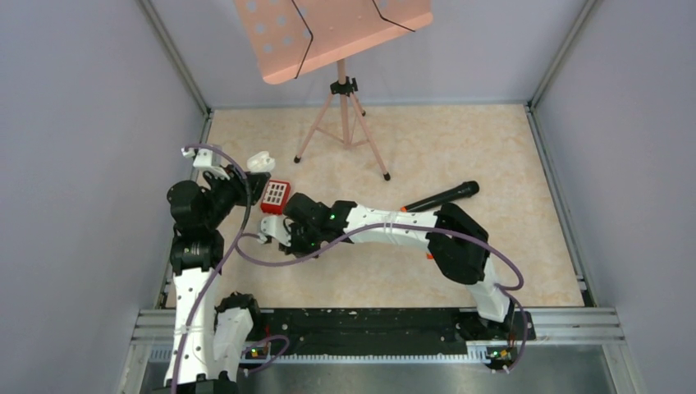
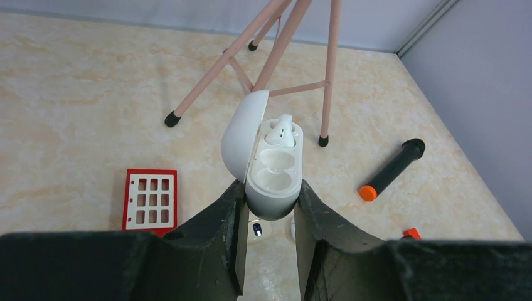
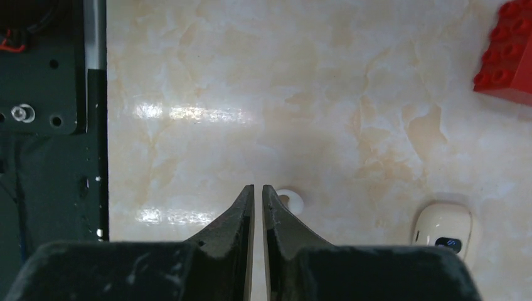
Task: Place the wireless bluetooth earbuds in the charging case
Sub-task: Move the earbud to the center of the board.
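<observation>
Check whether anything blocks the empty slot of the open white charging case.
Nothing visible. The left pincer grips the white plastic charging case, lid swung aside; one small white earbud fills the far slot, the near slot lies bare.

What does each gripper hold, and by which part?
Left gripper: open charging case, by its lower body. Right gripper: nearly shut beside an earbud; hold cannot be told.

left claw (image 2: 270, 189): clamped on charging case (image 2: 273, 179) | lid (image 2: 241, 135) open | one earbud (image 2: 280, 133) seated
</observation>
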`<control>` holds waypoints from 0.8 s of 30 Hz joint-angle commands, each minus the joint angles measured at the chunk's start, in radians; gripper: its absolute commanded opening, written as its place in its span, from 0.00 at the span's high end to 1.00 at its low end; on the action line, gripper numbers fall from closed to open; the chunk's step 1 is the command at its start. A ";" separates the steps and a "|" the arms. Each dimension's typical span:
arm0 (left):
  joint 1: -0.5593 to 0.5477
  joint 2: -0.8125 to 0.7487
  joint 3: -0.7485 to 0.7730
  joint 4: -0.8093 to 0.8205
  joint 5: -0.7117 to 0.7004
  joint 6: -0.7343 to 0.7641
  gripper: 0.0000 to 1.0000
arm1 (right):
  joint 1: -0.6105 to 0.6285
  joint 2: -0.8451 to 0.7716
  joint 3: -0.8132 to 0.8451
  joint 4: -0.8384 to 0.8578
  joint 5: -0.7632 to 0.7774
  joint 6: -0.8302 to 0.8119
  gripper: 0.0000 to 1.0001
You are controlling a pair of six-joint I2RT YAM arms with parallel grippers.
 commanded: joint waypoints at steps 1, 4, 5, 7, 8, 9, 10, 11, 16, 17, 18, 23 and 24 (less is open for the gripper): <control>0.010 -0.014 0.024 0.037 -0.014 -0.012 1.00 | 0.005 0.056 0.109 -0.104 0.047 0.264 0.91; 0.012 -0.016 0.022 0.034 -0.015 -0.013 1.00 | 0.010 0.061 0.108 -0.106 0.046 0.289 0.91; 0.013 -0.018 0.020 0.033 -0.013 -0.014 1.00 | 0.011 0.064 0.108 -0.111 0.046 0.294 0.91; 0.013 -0.021 0.020 0.030 -0.014 -0.014 1.00 | 0.010 0.076 0.107 -0.123 0.051 0.311 0.91; 0.013 -0.023 0.019 0.029 -0.014 -0.012 1.00 | 0.010 0.079 0.106 -0.128 0.055 0.319 0.92; 0.013 -0.025 0.018 0.028 -0.014 -0.012 1.00 | 0.010 0.083 0.104 -0.128 0.062 0.328 0.92; 0.013 -0.025 0.018 0.026 -0.014 -0.012 1.00 | 0.010 0.086 0.101 -0.128 0.070 0.339 0.92; 0.014 -0.028 0.017 0.026 -0.014 -0.012 1.00 | 0.011 0.091 0.101 -0.129 0.082 0.350 0.92; 0.015 -0.028 0.014 0.031 -0.014 -0.021 1.00 | 0.010 0.106 0.100 -0.112 0.124 0.389 0.92; 0.015 -0.022 0.016 0.036 -0.009 -0.026 1.00 | 0.010 0.110 0.102 -0.109 0.128 0.393 0.92; 0.015 -0.017 0.018 0.041 -0.005 -0.030 1.00 | 0.009 0.112 0.106 -0.107 0.132 0.395 0.93; 0.016 -0.014 0.023 0.044 -0.002 -0.026 1.00 | 0.010 0.129 0.121 -0.100 0.182 0.405 0.90; 0.015 -0.017 0.023 0.042 -0.001 -0.024 1.00 | 0.010 0.132 0.121 -0.100 0.191 0.407 0.88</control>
